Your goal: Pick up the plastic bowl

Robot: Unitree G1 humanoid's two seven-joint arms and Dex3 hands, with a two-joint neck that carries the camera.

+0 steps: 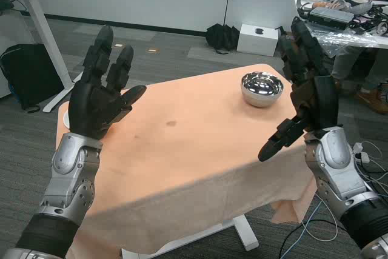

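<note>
Raised hands (pixel 100 98), bowl (pixel 262 88) (unlabelled)

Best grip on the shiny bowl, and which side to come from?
Judging from this view: take the bowl by its rim, from the right, with the right hand, which is raised open beside it. It stands upright, mouth up, near the table's far right edge, with rounded, slippery-looking sides.

Both hands, left hand (pixel 100 98) and right hand (pixel 306 92), hover open above the bowl's (pixel 262 88) table.
</note>
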